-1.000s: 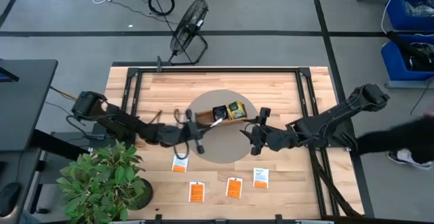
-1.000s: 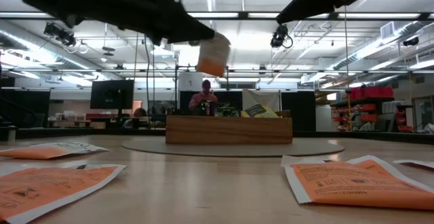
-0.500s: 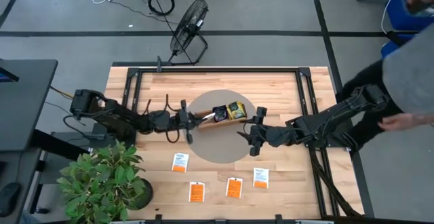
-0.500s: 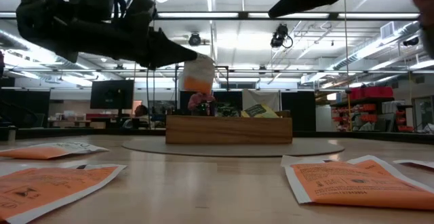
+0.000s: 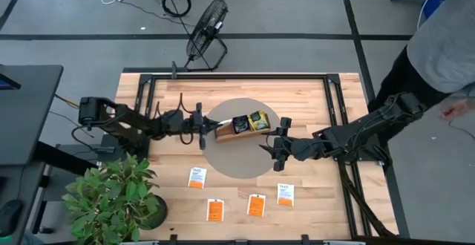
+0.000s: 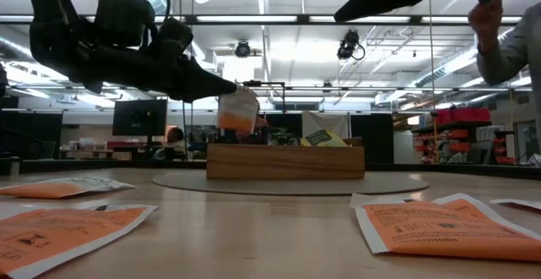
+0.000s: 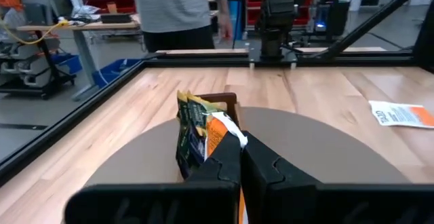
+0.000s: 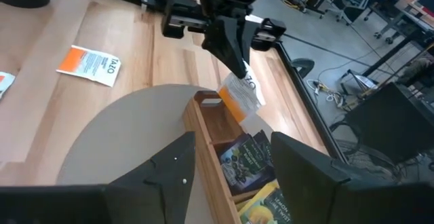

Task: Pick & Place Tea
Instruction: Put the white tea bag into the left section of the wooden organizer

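Note:
My left gripper [image 5: 205, 128] is shut on a white-and-orange tea packet [image 6: 237, 112], which hangs just above the left end of the long wooden tray [image 5: 225, 134]. The tray stands on a round grey mat [image 5: 241, 163] and holds a dark packet [image 5: 240, 124] and a yellow-green packet [image 5: 258, 119]. My right gripper [image 5: 272, 147] hovers open above the mat, right of the tray, with nothing between its fingers [image 8: 173, 166]. Several more white-and-orange packets lie flat near the table's front edge, such as one [image 5: 196, 177] and another [image 5: 256, 205]. My left gripper pinches the packet's upper edge [image 8: 239, 80] between its two fingertips. The fingers come in level from the table's left. The packet hangs below them, slightly tilted, clear of the tray and the mat.
A person [image 5: 445, 30] stands just off the table's right side, one hand [image 6: 494, 21] raised. A potted plant [image 5: 111, 197] sits at the front left corner, and a fan [image 5: 206, 26] on the floor beyond the far edge. Bare wood lies left and right of the mat.
My left gripper has swung toward the table's far edge and sunk lower, carrying the packet down to the tray's left end; it stays shut on it. A person has walked up beside the table's right side.

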